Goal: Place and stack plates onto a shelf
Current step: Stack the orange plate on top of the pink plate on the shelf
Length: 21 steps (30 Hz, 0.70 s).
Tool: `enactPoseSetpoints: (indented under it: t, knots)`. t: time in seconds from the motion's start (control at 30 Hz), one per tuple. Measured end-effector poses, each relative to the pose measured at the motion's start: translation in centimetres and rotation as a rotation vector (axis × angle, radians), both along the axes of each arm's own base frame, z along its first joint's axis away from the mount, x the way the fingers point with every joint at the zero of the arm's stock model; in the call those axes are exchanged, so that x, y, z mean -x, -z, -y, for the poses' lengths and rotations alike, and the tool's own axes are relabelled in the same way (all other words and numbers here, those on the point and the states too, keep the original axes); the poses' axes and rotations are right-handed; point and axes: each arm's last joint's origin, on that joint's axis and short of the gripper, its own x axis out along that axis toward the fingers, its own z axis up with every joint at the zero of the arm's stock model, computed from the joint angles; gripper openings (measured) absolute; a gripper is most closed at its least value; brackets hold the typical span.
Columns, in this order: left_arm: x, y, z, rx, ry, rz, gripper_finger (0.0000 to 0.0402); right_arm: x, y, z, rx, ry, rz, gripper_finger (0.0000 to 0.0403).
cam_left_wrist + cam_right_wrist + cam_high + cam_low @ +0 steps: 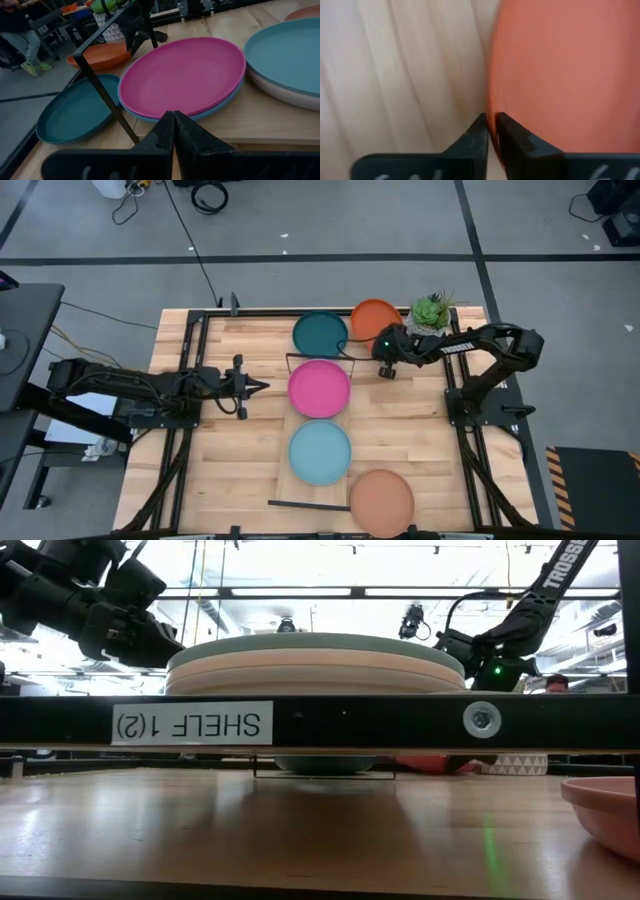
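The shelf (284, 470) is a long light-wood board with black wire rails. On it lie a magenta plate (319, 388) over a blue one (220, 107), and a light blue plate (320, 452) over a cream one (280, 92). The dark teal plate (320, 333) and orange plate (372, 318) lie on the table at the far side, the terracotta plate (381, 500) at the near edge. My left gripper (258, 387) is shut, left of the magenta plate. My right gripper (385, 352) is at the orange plate's near edge, shut on it. My right gripper pinches the orange plate's rim (490, 102) at its near edge between the two fingers (476, 135). The fingers come from above, slanting down from the table's right. In the low view the orange plate (432, 764) still sits low at the tabletop.
A small potted green plant (430, 312) stands just right of the orange plate, close to my right arm. The shelf's black rail (102, 92) rises between the dark teal and magenta plates. People sit in the room beyond the table.
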Motion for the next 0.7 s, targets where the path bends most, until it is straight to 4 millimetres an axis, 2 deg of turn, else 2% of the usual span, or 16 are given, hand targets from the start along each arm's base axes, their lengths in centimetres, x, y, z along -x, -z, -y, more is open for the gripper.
enactPoseSetpoints:
  t: [0.13, 0.33, 0.7]
  knots:
    - [0.0, -0.2, 0.0, -0.001, -0.007, 0.016, 0.0013, -0.4, -0.3, -0.8, 0.008, -0.032, -0.012, 0.0017]
    - [-0.1, -0.3, 0.0, 0.042, -0.02, 0.041, 0.0013, -0.8, -1.3, -3.3, 0.02, -0.05, 0.006, 0.0025]
    - [-0.1, -0.3, 0.0, 0.041, -0.027, 0.042, 0.0013, -0.8, -5.5, -7.0, 0.049, -0.113, 0.213, 0.0021]
